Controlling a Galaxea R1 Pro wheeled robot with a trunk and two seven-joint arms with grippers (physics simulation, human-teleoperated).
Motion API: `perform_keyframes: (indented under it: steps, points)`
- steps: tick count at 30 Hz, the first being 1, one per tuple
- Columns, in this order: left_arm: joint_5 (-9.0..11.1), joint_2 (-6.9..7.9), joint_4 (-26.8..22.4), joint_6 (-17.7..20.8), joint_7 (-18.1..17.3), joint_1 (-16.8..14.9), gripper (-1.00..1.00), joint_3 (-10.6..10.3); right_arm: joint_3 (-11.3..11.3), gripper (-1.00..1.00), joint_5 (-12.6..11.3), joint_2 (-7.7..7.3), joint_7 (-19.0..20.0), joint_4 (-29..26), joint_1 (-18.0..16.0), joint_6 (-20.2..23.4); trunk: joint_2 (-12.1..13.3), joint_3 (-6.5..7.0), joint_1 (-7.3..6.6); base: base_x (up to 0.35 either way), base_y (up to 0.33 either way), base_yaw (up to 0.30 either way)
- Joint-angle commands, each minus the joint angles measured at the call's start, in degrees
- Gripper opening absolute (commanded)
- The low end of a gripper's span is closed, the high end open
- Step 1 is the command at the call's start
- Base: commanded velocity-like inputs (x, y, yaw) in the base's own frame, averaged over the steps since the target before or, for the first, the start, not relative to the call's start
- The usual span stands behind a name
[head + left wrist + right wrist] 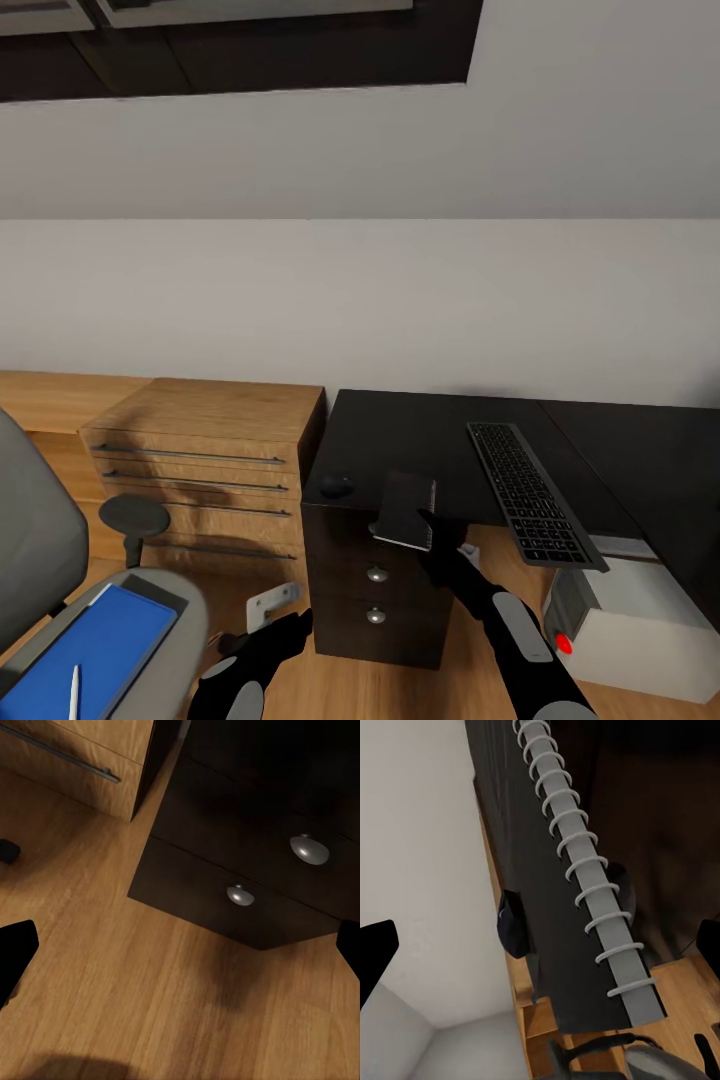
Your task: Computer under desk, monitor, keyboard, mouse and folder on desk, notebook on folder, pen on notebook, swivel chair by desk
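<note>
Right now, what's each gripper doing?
Left gripper: open, empty, low over the floor by the desk drawers.
Right gripper: open at the notebook, at the desk's front edge.

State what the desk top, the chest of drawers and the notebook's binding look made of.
Desk: glossy black laminate or lacquer, judging by its faint sheen. Chest of drawers: light wood or veneer, with visible grain. Notebook binding: pale grey spiral coils, plastic or metal, unclear.

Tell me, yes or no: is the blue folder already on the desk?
No, the folder lies on the swivel chair seat with the pen on it, apart from the desk.
</note>
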Motion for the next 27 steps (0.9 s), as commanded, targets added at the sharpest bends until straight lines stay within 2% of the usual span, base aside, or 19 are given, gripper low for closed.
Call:
perform_keyframes:
  steps: [1, 15, 27]
  points:
    - [0.6, 0.01, -0.1, 0.1, 0.5, 0.0, 1.00, -0.1, -0.3, 1.00, -0.1, 0.07, 0.0, 0.0, -0.1, 0.5, 0.0, -0.06, 0.00, 0.000, 0.000, 0.000]
    - [0.5, 0.01, 0.2, -0.1, 0.5, 0.0, 1.00, -0.1, -0.3, 1.00, -0.1, 0.07, 0.0, 0.0, 0.0, 0.5, 0.0, -0.06, 0.00, -0.030, 0.000, 0.000]
    - [0.5, 0.01, 0.4, -0.1, 0.5, 0.0, 1.00, -0.1, -0.3, 1.00, -0.1, 0.07, 0.0, 0.0, -0.1, 0.5, 0.0, -0.06, 0.00, -0.273, 0.000, 0.000]
